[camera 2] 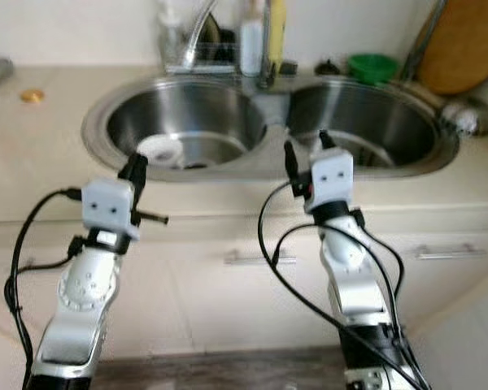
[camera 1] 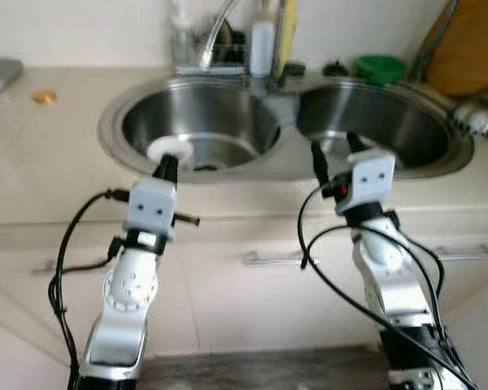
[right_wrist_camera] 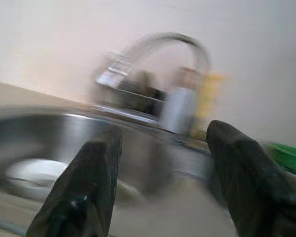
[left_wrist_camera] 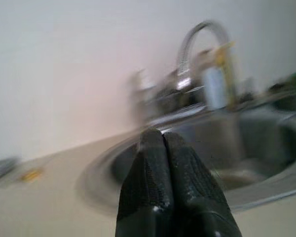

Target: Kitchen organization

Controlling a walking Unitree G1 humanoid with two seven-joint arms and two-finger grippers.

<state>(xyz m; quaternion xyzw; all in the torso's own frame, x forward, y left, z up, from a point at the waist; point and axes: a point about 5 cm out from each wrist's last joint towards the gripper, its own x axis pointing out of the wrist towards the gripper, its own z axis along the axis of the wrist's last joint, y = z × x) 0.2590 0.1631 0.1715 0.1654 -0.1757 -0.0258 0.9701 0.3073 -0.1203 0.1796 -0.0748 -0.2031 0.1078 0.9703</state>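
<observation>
While both arms reach forward over the front edge of the counter [camera 1: 32,154], the thing most likely to matter is a white round dish [camera 1: 172,150] lying flat in the left bowl of the double steel sink [camera 1: 114,122], near that bowl's front wall. It sits just beyond and slightly right of the left hand [camera 1: 167,166], whose two black fingers are pressed together and hold nothing. The right hand [camera 1: 333,149] hovers over the front rim of the right bowl with its fingers spread apart, also empty; the ridge between the two bowls lies between it and the dish. So the left arm is plainly the nearer, and a reach forward and down into the bowl seems the natural move, though its fingers would first need to part. Being round, the dish gives no long axis to line up with. Behind the sink stand a curved tap [camera 1: 218,32], a white bottle [camera 1: 262,49] and a yellow bottle [camera 1: 285,36], with a green bowl [camera 1: 381,68] and a wooden board [camera 1: 470,49] to the right. A small gold object [camera 1: 45,97] rests on the counter far left. The sink's front wall is the one obstacle.
</observation>
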